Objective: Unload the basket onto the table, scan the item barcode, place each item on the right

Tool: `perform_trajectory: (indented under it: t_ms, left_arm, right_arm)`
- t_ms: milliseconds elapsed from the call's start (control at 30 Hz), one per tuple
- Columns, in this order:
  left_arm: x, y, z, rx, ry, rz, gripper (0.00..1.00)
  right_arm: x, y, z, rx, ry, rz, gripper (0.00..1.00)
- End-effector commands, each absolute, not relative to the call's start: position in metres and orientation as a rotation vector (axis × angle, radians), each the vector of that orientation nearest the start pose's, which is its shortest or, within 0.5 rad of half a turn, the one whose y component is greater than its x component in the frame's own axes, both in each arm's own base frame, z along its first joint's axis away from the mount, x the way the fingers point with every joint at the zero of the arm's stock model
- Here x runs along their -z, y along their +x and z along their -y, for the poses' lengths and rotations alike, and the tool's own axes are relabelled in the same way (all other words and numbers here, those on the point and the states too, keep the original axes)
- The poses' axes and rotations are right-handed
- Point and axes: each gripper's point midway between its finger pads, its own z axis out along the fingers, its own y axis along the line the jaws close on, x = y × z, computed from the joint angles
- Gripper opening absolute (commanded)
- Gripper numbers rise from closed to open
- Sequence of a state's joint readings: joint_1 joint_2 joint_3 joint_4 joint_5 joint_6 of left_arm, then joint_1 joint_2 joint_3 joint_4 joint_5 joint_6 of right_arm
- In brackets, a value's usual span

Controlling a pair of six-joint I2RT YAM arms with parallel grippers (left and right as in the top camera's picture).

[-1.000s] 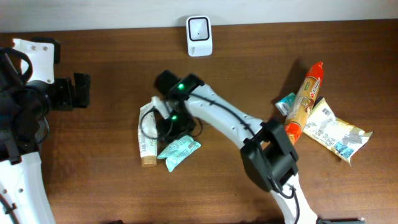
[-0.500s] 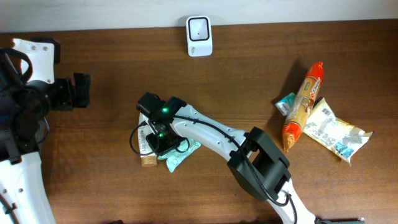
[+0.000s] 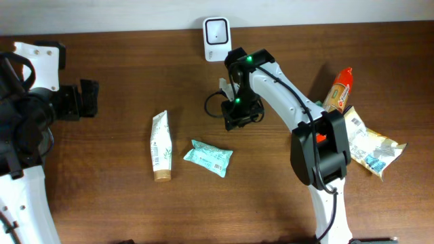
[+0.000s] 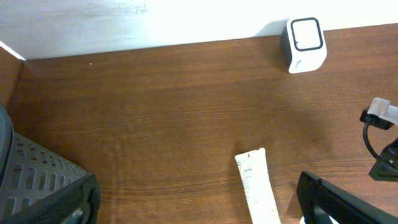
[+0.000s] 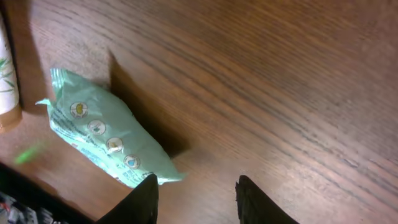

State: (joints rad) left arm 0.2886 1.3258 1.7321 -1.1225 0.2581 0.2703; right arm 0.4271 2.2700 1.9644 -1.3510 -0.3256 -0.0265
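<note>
A teal packet [image 3: 208, 157] lies flat in the middle of the table, its barcode label facing up; the right wrist view shows it [image 5: 102, 137] left of the fingers. Up and to the right of it, my right gripper [image 3: 234, 118] [image 5: 196, 199] hangs below the white scanner [image 3: 217, 30], open, with only bare wood between its fingertips. A white tube [image 3: 161, 146] [image 4: 258, 186] lies left of the packet. My left gripper [image 3: 83, 100] [image 4: 199, 205] stays at the far left, wide open and holding nothing. The scanner [image 4: 305, 43] stands at the table's back edge.
An orange-red long packet [image 3: 340, 87] and a white pouch [image 3: 373, 146] lie at the right, partly behind the right arm. A grey basket [image 4: 31, 174] shows at the left of the left wrist view.
My right arm swung from over the tube and teal packet up and right toward the scanner. The packet was let go and lies slightly further right, label up. The left arm stayed still.
</note>
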Motion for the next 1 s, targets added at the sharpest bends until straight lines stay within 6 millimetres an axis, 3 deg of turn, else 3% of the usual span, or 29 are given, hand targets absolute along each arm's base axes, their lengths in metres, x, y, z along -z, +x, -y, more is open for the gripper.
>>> perform_trajectory:
  t_ms: [0, 67, 167, 267, 333, 467, 500, 633, 700, 767, 867, 933, 967]
  left_arm:
    - [-0.369, 0.335, -0.053, -0.004, 0.134, -2.241, 0.99]
    - [-0.369, 0.335, -0.053, -0.004, 0.135, -2.241, 0.99]
    - [-0.368, 0.335, -0.053, -0.004, 0.134, -2.241, 0.99]
    - [-0.368, 0.335, -0.053, -0.004, 0.134, -2.241, 0.99]
    - [-0.368, 0.335, -0.053, -0.004, 0.134, -2.241, 0.99]
    - [-0.368, 0.335, -0.053, -0.004, 0.134, -2.241, 0.99]
    - [-0.368, 0.335, -0.053, -0.004, 0.134, -2.241, 0.99]
    - [-0.368, 0.335, -0.053, -0.003, 0.134, -2.242, 0.99]
    - [-0.368, 0.335, -0.053, -0.004, 0.134, -2.241, 0.99]
    - [-0.368, 0.335, -0.053, -0.004, 0.134, -2.241, 0.99]
    - [-0.368, 0.335, -0.053, -0.004, 0.134, -2.241, 0.99]
    - [-0.368, 0.335, -0.053, -0.004, 0.134, -2.241, 0.99]
    - [-0.369, 0.335, -0.053, -0.004, 0.135, -2.241, 0.99]
  right_arm:
    - [-0.049, 0.366, -0.228, -0.478, -0.748, -3.143, 0.40]
    - [-0.032, 0.361, -0.224, -0.457, -0.702, -3.175, 0.39]
    - [-0.021, 0.344, -0.227, -0.443, -0.735, -3.217, 0.34]
    - [-0.019, 0.317, -0.231, -0.409, -0.725, -3.314, 0.35]
    - [-0.023, 0.292, -0.234, -0.373, -0.790, -3.387, 0.35]
    - [-0.027, 0.263, -0.254, -0.366, -0.925, -3.409, 0.35]
    - [-0.025, 0.268, -0.254, -0.339, -0.937, -3.384, 0.35]
    - [-0.058, 0.334, -0.245, -0.414, -0.846, -3.209, 0.27]
    - [-0.054, 0.364, -0.236, -0.417, -0.771, -3.136, 0.13]
    - [-0.042, 0.368, -0.237, -0.422, -0.766, -3.117, 0.09]
    - [-0.018, 0.354, -0.235, -0.418, -0.774, -3.155, 0.09]
    - [-0.019, 0.348, -0.234, -0.420, -0.781, -3.174, 0.09]
    - [-0.016, 0.335, -0.235, -0.413, -0.813, -3.216, 0.09]
